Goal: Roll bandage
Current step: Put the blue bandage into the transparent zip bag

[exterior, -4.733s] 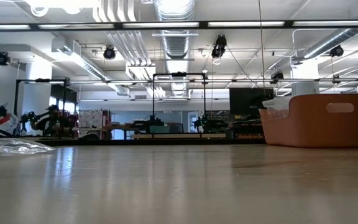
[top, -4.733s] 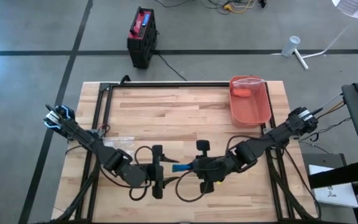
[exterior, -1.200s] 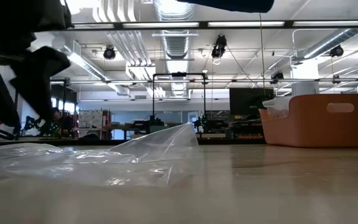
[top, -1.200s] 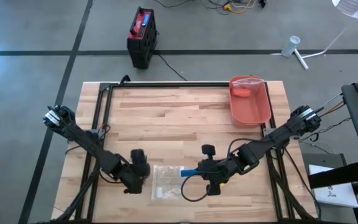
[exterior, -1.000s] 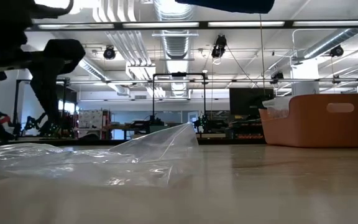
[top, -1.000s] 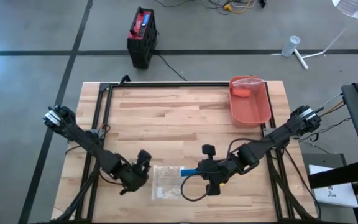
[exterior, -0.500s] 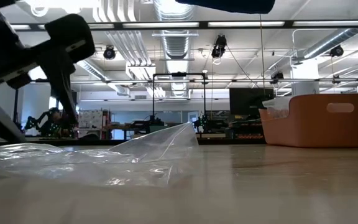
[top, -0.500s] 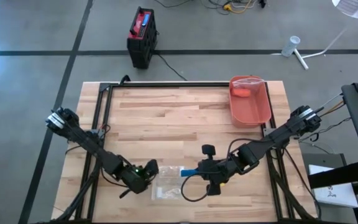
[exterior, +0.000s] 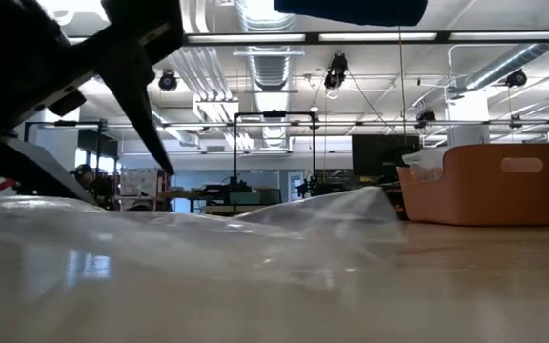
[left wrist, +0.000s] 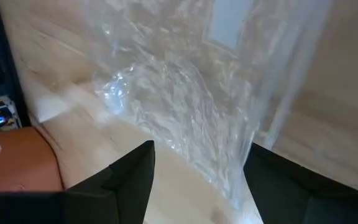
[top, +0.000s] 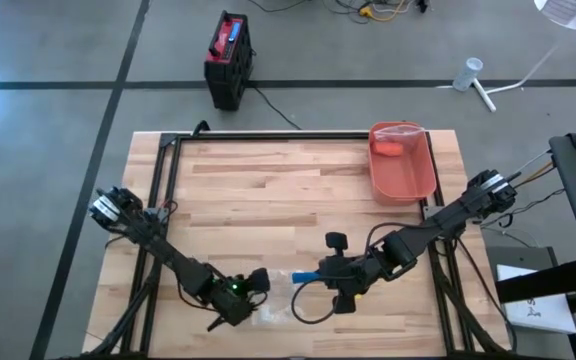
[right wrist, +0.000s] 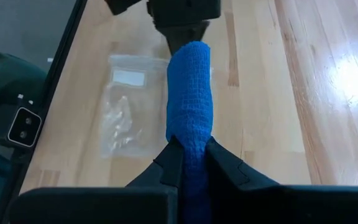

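Note:
A clear plastic bag [top: 276, 309] lies flat on the wooden table near its front edge; it also shows in the left wrist view [left wrist: 185, 93] and the right wrist view [right wrist: 126, 118]. My left gripper [top: 256, 293] is low at the bag's left end. It is open, and its fingers [left wrist: 132, 177] stand on either side of the bag's crumpled edge. My right gripper [top: 320, 272] hangs just right of the bag, shut on a blue bandage roll [top: 303, 275] that points toward the bag. My left gripper slants down from the table's left, and the bag's left edge [left wrist: 229, 186] runs in between its open fingers. I cannot tell whether a finger touches the film. My right gripper pinches the bandage roll's near end [right wrist: 189, 144] between its two fingers. The fingers slant down from the table's right and lie along the roll. The roll sticks out ahead of them, clear of the table.
An orange bin [top: 404, 168] holding a small orange thing and some plastic stands at the table's far right; the low view shows it too [exterior: 484, 186]. Black rails [top: 158, 200] run along the table's left and far sides. Bare wood fills the middle.
My left gripper has gone toward the table's left and near edge and down to the bag's left end, rolling about its own axis. The bag has shifted: in the low view its raised fold now stands farther right and the film lies spread wider.

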`<state>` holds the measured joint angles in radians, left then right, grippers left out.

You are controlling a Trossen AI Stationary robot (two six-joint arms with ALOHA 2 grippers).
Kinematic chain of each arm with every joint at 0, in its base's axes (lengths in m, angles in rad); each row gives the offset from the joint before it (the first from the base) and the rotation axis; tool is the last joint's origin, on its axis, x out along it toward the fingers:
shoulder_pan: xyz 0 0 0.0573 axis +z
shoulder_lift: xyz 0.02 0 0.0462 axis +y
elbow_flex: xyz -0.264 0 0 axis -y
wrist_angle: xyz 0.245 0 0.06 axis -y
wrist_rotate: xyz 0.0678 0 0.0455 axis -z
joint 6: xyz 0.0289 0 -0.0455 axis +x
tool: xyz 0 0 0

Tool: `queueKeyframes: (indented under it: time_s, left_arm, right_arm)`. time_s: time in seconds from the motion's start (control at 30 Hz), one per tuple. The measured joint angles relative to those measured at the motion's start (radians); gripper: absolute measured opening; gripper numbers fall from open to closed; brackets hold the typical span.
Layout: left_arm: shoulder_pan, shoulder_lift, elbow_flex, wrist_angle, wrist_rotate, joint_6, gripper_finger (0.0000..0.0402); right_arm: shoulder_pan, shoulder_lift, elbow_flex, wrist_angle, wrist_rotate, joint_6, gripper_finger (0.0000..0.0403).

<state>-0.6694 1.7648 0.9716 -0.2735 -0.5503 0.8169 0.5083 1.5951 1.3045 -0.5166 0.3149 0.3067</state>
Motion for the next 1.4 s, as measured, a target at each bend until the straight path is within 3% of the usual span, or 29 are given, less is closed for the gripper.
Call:
queueKeyframes:
  time_s: [0.17,0.33,0.53,0.67,0.8,0.9,0.97,1.07,1.2,1.3,1.4]
  left_arm:
    - [0.0,0.034,0.063,-0.01,0.025,-0.065,0.0229]
    - [0.005,0.096,0.072,0.122,0.055,-0.265,0.0229]
    - [0.004,0.224,0.086,0.32,0.008,-0.167,0.0222]
    - [0.0,0.284,0.135,0.32,-0.053,-0.101,0.0167]
    - [0.004,0.293,0.185,0.238,-0.074,-0.167,0.007]
    - [0.006,0.279,0.212,0.118,-0.159,-0.379,0.0012]
    - [0.017,0.266,0.24,-0.023,-0.233,-0.61,0.0012]
    - [0.054,0.2,0.276,-0.302,-0.242,-0.938,0.0002]
    - [0.133,0.088,0.276,-0.509,-0.089,-1.339,0.0001]
    - [0.213,-0.014,0.238,-0.503,0.065,-1.592,0.0001]
    - [0.259,-0.091,0.182,-0.42,0.146,-1.753,0.0001]
  right_arm:
    - [0.0,0.0,0.0,-0.002,0.0,0.009,0.0034]
    - [0.0,0.0,0.0,-0.002,0.0,-0.001,0.0031]
    - [0.0,0.0,0.0,-0.002,0.0,-0.003,0.0032]
    - [0.002,0.0,0.0,-0.004,0.0,-0.002,0.0031]
    - [0.005,-0.002,0.0,-0.029,-0.001,0.008,0.0031]
    - [0.011,-0.008,0.0,-0.05,0.0,0.016,0.003]
    - [0.021,-0.014,0.0,-0.052,0.0,0.015,0.0029]
    - [0.037,-0.017,0.005,-0.05,0.01,0.007,0.0028]
    - [0.051,-0.016,0.033,-0.043,0.071,-0.026,0.0029]
    - [0.057,-0.016,0.044,-0.042,0.147,-0.029,0.0027]
    - [0.059,-0.016,0.044,-0.025,0.24,-0.036,0.0027]
